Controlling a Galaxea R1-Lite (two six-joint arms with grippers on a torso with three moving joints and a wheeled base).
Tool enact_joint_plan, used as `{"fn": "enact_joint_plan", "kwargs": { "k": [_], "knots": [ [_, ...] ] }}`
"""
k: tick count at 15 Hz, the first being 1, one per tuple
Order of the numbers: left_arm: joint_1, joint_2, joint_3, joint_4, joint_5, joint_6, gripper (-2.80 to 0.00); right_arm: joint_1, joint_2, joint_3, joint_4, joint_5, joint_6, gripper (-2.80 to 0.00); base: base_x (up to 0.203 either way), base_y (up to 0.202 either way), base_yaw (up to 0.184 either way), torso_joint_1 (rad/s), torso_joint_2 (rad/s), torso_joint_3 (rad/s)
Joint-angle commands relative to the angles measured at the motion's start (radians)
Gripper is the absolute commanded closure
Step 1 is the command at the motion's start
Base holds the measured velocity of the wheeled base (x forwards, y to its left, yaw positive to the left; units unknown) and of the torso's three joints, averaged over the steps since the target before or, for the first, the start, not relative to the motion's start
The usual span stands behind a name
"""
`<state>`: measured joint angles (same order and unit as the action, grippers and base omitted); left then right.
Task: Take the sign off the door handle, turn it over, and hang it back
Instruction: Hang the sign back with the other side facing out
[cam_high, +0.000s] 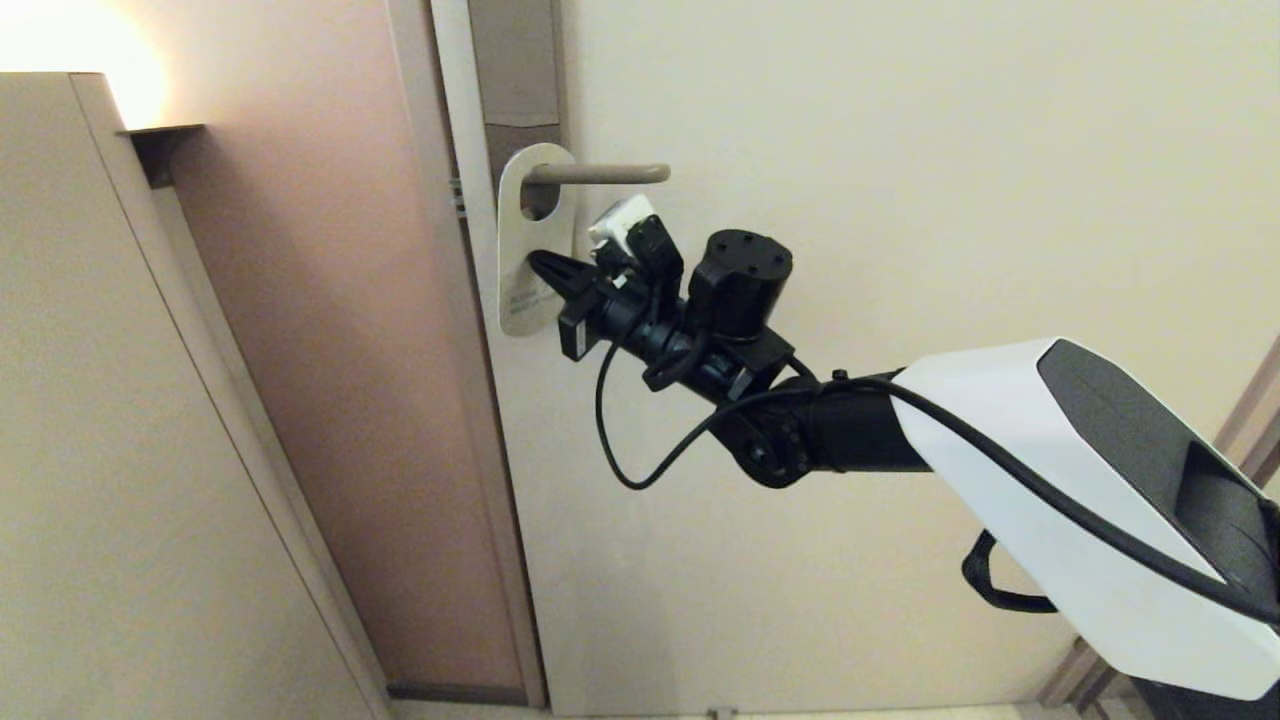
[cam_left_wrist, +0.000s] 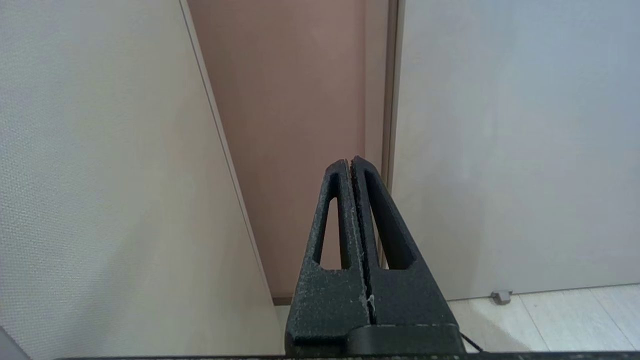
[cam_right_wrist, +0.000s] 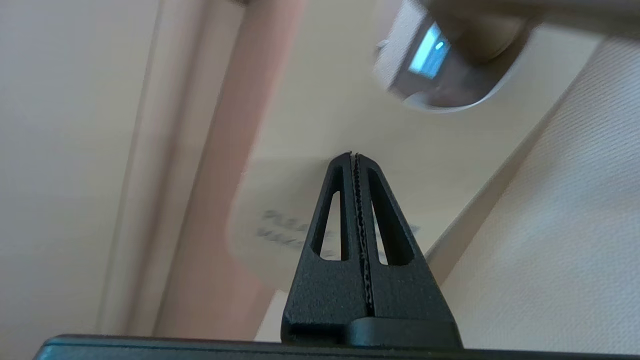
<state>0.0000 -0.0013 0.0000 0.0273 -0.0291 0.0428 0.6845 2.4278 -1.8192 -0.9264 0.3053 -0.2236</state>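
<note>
Presently: sign (cam_high: 525, 262), white face out, hanging on door handle (cam_high: 598, 174); right claw (cam_high: 541, 266) pressed together, empty, tips at its lower half — risk: closed tips merely push the card, swinging it aside — no grip.

Cream door (cam_high: 900, 150), pinkish-brown wall (cam_high: 330, 350), beige cabinet panel (cam_high: 100, 450), warm light glow (cam_high: 70, 50), pale tiled floor (cam_left_wrist: 550, 320)

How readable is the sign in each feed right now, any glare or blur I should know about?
Head view: bright lamp glow top left, sign hangs sharp, print too small to read. Right wrist view: sign smeared, lettering unreadable behind right gripper. Left wrist view: crisp, no sign.
</note>
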Motion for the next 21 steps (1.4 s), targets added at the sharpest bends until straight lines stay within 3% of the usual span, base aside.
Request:
{"fn": "enact_joint_plan", "kwargs": {
  "k": [1, 4, 9, 21],
  "knots": [
    [0.000, 0.001, 0.000, 0.000, 0.000, 0.000, 0.00, 0.000, 0.054, -0.068, -0.008, -0.009, -0.003, 0.00, 0.000, 0.000, 0.000, 0.000, 0.00, 0.000],
    [0.000, 0.001, 0.000, 0.000, 0.000, 0.000, 0.00, -0.003, 0.094, -0.132, -0.011, -0.077, -0.020, 0.00, 0.000, 0.000, 0.000, 0.000, 0.00, 0.000],
    [0.000, 0.001, 0.000, 0.000, 0.000, 0.000, 0.00, -0.011, 0.096, -0.117, -0.013, -0.086, -0.040, 0.00, 0.000, 0.000, 0.000, 0.000, 0.00, 0.000],
    [0.000, 0.001, 0.000, 0.000, 0.001, 0.000, 0.00, -0.006, 0.008, -0.042, -0.014, -0.020, -0.031, 0.00, 0.000, 0.000, 0.000, 0.000, 0.00, 0.000]
  ]
}}
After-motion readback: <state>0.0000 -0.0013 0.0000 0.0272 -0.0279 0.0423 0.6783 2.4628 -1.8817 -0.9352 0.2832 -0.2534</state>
